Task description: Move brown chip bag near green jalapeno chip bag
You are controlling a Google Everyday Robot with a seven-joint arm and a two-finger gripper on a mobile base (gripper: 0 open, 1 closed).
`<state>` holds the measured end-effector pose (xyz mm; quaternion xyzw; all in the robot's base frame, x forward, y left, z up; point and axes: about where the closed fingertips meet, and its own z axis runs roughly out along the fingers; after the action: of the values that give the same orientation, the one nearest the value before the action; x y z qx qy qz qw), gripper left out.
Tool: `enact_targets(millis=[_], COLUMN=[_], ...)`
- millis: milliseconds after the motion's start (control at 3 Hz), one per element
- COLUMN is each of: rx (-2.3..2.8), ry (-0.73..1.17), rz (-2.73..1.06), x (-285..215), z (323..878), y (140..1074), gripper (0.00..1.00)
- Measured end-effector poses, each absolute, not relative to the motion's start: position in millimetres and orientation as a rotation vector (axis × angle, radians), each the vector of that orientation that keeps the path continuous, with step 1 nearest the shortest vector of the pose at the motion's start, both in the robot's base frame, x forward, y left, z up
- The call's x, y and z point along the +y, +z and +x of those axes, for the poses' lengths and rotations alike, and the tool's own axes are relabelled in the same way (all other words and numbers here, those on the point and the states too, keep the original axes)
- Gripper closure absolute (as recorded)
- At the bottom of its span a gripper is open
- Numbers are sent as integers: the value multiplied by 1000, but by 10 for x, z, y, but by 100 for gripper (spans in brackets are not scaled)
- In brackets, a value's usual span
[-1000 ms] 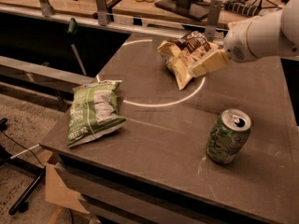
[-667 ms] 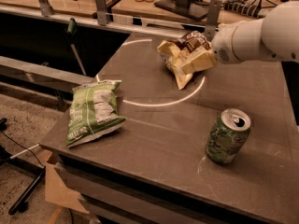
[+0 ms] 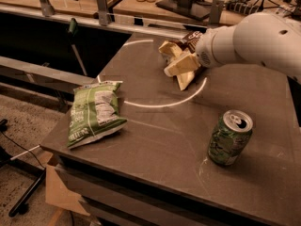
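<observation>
Reaching for brown chip bag (image 3: 169, 48) with our open gripper (image 3: 183, 60) fingers (image 3: 178, 66), far side of worktop (image 3: 155, 145); green jalapeno chip bag (image 3: 94, 112) lying well apart, carry pending.

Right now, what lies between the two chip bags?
In the camera view, only bare table, crossed by a light arc, separates the brown chip bag from the green jalapeno chip bag. The gripper is at the brown bag.

A smooth, matt, dark counter (image 3: 160, 145) carries a crinkled, glossy foil green chip bag (image 3: 96, 112) and a shiny metal soda can (image 3: 229, 138). At its far side, the end effector (image 3: 178, 67) of a smooth white plastic arm (image 3: 263, 41) reaches for a crumpled foil brown chip bag (image 3: 168, 48).
</observation>
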<state>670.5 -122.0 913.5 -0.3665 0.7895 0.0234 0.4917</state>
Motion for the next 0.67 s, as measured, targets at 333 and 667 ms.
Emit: enact_targets(millis=[333, 667], rx=[1917, 1916], ry=[62, 51], rz=[-898, -916], x=[-1148, -1094], z=[6801, 6918], y=[9027, 8904], gripper=[0, 18])
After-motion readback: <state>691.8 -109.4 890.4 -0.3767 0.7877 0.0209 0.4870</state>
